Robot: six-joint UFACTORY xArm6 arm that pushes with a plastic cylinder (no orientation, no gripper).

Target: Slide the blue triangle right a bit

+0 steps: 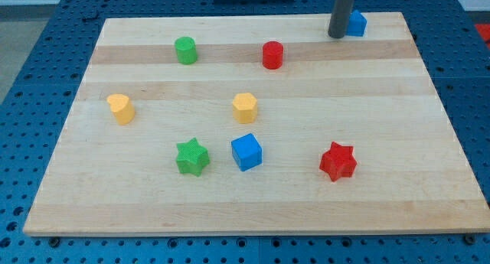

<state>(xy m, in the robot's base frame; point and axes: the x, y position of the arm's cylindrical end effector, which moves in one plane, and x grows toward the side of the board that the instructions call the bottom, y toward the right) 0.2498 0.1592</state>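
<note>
The blue triangle [357,23] lies near the view's top right of the wooden board [153,203], partly hidden behind the rod. My tip [337,36] rests on the board just left of it, touching or nearly touching its left side. A blue cube [246,151] sits lower, near the board's middle.
A green cylinder [185,50] and a red cylinder [272,55] stand toward the top. A yellow heart [121,108] is at the left, a yellow hexagon [244,107] in the middle. A green star [192,157] and a red star [338,161] lie toward the bottom.
</note>
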